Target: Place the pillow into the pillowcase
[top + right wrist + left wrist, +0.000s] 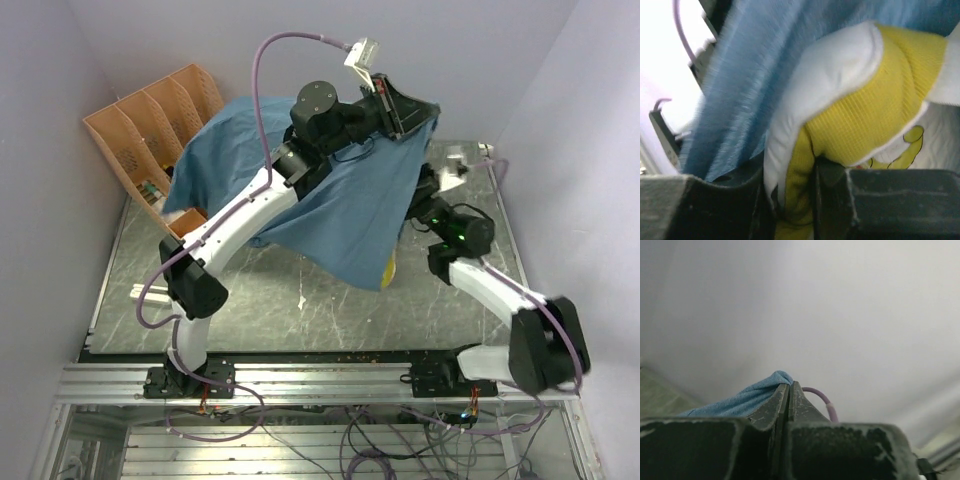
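Observation:
The blue pillowcase point(300, 180) hangs like a tent over the back of the table. My left gripper point(410, 108) is raised high and shut on its top corner; the left wrist view shows blue cloth point(740, 400) pinched at the closed fingertips of the gripper point(790, 386). Most of the pillow is hidden under the cloth, and only a yellow edge point(388, 272) peeks out below the hem. My right gripper point(792, 175) reaches in from the right and grips a fold of the pillow's point(865, 100) yellow and white edge, with the pillowcase point(750, 75) draped just left of it.
A wooden slotted organizer point(150, 130) stands at the back left, partly covered by the cloth. The dark marbled table point(280, 310) shows in front of the hanging fabric. Grey walls close in on both sides and behind.

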Tool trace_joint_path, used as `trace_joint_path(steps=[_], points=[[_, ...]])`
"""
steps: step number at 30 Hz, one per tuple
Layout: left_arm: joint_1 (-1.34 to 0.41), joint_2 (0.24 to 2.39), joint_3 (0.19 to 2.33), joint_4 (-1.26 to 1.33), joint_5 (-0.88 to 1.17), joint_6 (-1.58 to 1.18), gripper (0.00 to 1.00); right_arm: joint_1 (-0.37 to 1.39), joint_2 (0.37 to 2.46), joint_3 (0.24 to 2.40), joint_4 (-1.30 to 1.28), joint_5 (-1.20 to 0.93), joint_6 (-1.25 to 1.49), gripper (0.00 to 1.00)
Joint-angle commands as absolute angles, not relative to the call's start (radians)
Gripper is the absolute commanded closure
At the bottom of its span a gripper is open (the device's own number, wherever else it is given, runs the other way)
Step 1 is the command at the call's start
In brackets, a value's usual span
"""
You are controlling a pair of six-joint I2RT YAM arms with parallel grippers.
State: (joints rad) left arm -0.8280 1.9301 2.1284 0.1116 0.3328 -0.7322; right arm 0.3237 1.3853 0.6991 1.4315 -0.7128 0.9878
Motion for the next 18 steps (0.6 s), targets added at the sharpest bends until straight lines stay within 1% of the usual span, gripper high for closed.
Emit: trace_joint_path(steps=[1, 2, 4, 6, 9, 11, 13, 14, 16, 17, 18], points=[[-0.900, 1.970, 2.210, 0.373, 0.506, -0.917, 0.93, 0.223, 1.289, 0.681, 1.302, -0.508, 0.968, 0.76], [-0.905, 1.971, 2.185, 0.434, 0.533, -0.959, 0.93, 0.153, 1.324, 0.674, 1.307, -0.500, 1.014, 0.78], [-0.924, 1.970, 2.108, 0.547, 0.560, -1.049, 0.93, 0.112, 1.388, 0.662, 1.288, -0.514, 1.035, 0.82], [-0.963, 1.996, 2.058, 0.618, 0.569, -1.124, 0.93, 0.112, 1.456, 0.629, 1.270, -0.528, 1.025, 0.87], [-1.043, 2.103, 2.139, 0.671, 0.631, -1.214, 0.93, 0.147, 1.535, 0.605, 1.245, -0.560, 0.972, 0.93], [-1.091, 2.174, 2.239, 0.674, 0.671, -1.243, 0.93, 0.159, 1.531, 0.620, 1.141, -0.543, 0.850, 0.94], [-1.110, 2.202, 2.314, 0.623, 0.701, -1.226, 0.93, 0.124, 1.523, 0.621, 1.099, -0.505, 0.826, 0.93], [-1.108, 2.180, 2.295, 0.599, 0.697, -1.194, 0.93, 0.088, 1.529, 0.618, 1.124, -0.514, 0.840, 0.93], [-1.058, 2.099, 2.173, 0.544, 0.629, -1.111, 0.93, 0.020, 1.536, 0.615, 1.150, -0.556, 0.867, 0.92], [-1.006, 2.058, 2.087, 0.546, 0.582, -1.086, 0.93, -0.006, 1.534, 0.612, 1.138, -0.567, 0.865, 0.90], [-0.957, 2.038, 2.014, 0.563, 0.546, -1.087, 0.93, -0.023, 1.528, 0.613, 1.113, -0.576, 0.847, 0.86]])
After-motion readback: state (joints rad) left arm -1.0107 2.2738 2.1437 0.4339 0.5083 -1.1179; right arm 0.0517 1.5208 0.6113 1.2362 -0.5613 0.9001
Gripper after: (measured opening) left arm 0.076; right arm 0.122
